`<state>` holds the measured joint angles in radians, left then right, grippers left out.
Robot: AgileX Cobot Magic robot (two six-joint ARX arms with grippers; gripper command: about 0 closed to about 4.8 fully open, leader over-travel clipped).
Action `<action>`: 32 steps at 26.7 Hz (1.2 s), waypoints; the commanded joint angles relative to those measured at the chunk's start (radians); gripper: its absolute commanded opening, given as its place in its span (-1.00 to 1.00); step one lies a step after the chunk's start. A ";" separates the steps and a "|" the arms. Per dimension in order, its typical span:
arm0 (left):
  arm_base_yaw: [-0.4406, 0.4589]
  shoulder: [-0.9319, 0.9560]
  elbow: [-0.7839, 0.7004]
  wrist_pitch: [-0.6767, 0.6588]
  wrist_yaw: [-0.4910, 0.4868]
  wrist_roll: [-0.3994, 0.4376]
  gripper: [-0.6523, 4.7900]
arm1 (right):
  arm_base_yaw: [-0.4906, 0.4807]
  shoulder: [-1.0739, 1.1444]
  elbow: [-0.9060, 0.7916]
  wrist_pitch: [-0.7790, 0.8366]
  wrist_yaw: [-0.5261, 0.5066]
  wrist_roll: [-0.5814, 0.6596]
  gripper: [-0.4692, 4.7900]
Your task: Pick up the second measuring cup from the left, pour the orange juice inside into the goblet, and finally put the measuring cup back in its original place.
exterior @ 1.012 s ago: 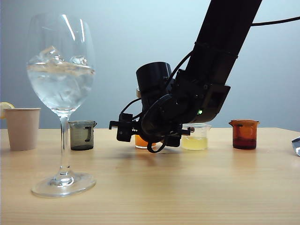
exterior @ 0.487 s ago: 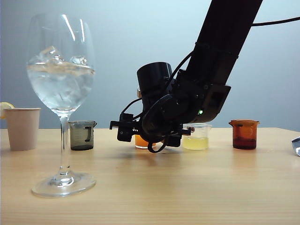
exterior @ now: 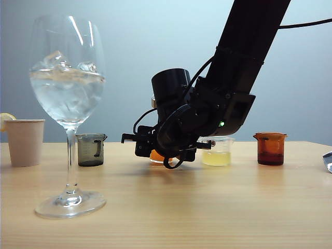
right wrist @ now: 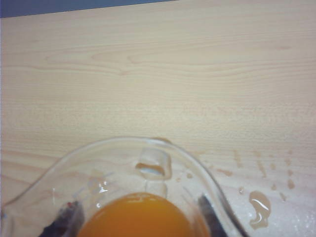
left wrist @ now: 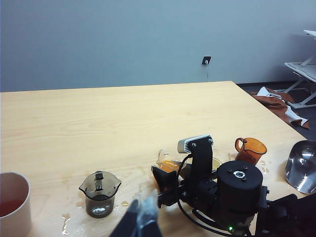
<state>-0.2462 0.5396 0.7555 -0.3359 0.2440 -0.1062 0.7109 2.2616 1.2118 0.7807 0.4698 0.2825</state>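
Four small measuring cups stand in a row along the far part of the pale wooden table: a smoky grey cup, then the small clear cup with the flared wavy rim, a clear cup of pale yellow liquid, and a dark amber-red cup. The second cup sits on the table and holds opaque bright orange juice.

The right gripper is down at that cup on its black arm, low over the table. In the exterior view it hides nearly all of the cup. In the right wrist view its two dark fingertips flank the cup, one on each side under the rim, at a middling width. They press the glass. Spilled drops lie on the wood beside the cup.

The tall clear stemmed goblet stands close to the exterior camera on the left, well apart from the cups, with clear liquid and ice in its bowl. A beige paper cup stands behind it, left of the grey cup.

The left gripper shows only as a blur at the edge of its own wrist view, near the grey cup; it is shut.
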 commanded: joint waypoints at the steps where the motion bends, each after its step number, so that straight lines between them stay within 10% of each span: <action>1: -0.001 -0.002 0.006 0.012 0.004 0.001 -0.78 | 0.003 -0.005 0.002 0.007 -0.002 0.001 -0.51; 10: -0.001 -0.002 0.006 0.012 0.004 0.002 -0.78 | 0.018 -0.008 0.002 0.019 -0.001 -0.051 -0.83; 32: 0.000 -0.003 0.006 0.031 0.004 0.002 -0.78 | 0.025 -0.305 0.000 -0.131 -0.019 -0.190 -0.83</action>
<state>-0.2462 0.5381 0.7555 -0.3256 0.2436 -0.1059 0.7376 1.9877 1.2083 0.6613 0.4667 0.0975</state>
